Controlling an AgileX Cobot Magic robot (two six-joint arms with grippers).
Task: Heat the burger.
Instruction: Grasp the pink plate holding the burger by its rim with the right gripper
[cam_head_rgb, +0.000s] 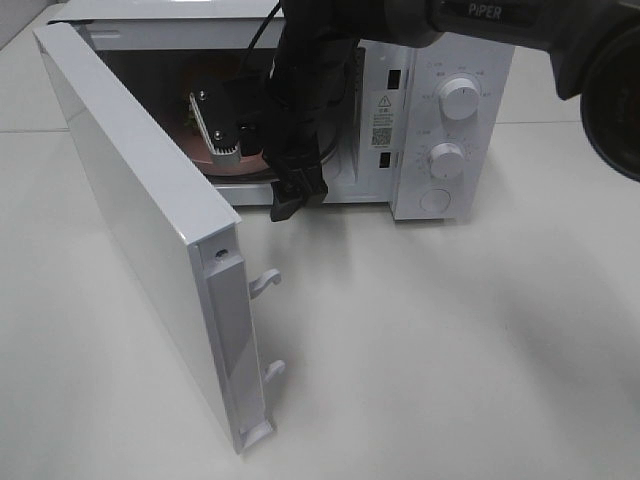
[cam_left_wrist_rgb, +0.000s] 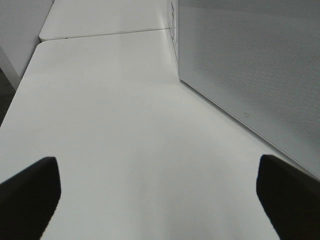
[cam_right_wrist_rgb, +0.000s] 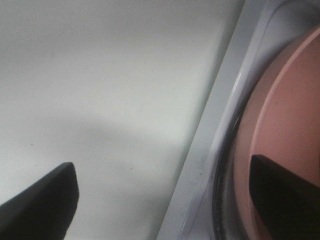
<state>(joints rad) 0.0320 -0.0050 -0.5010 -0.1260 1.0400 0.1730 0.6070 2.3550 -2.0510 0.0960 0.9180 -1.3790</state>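
Microwave (cam_head_rgb: 440, 120) stands at the far side of the tabletop (cam_head_rgb: 450, 350). Door (cam_head_rgb: 130, 220) is swung fully out toward near-left, latch hooks (cam_head_rgb: 266, 283) exposed, cavity open.

Right arm reaches down across the middle into the cavity mouth. Right gripper (cam_right_wrist_rgb: 160, 167): released, fingers spread wide, nothing between them. The wrist view puts one finger over the pink plate (cam_right_wrist_rgb: 290, 100) and the other over bare tabletop, with the microwave's white front sill running between. The gripper therefore straddles the threshold, low, at the near edge of the plate.

Burger: mostly hidden; only a small bit, likely of it, shows on the plate in the exterior view. In the exterior view the arm and its camera mount cover most of the plate; the wrist view shows only a bare arc of it. Judgement: the burger most likely sits on the plate inside the cavity, behind the arm. Cannot confirm.

Left gripper (cam_left_wrist_rgb: 157, 162): released, empty, hovering over open tabletop on the left, beside the door's mesh-patterned outer face. It reads as parked clear of the loading, and well placed to push the door shut.

Step in hand (judgement): loading is done or nearly so, with the plate seated. Left to do:
- clear the right arm
- close the door
- set the upper knob (cam_head_rgb: 459, 98) and lower knob (cam_head_rgb: 446, 158)

Risk: the door closing onto the arm at the mouth.
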